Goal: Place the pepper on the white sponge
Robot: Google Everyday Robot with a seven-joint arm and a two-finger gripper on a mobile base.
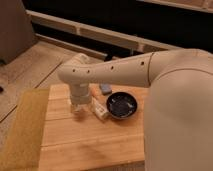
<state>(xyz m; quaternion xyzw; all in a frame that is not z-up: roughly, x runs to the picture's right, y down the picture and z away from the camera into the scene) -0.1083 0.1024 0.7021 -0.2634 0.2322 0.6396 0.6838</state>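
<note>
A wooden table (90,145) made of light planks is carrying everything. A yellow-green mat (27,125) is lying flat along its left side. A black bowl (121,106) is sitting on the wood, toward the right. A white bar (100,109) with dark marks is lying just beside the bowl, on its left. A small grey-blue thing (105,88) is resting behind them, near the back edge. The gripper (78,109) is hanging down over the table, just left of the white bar.
</note>
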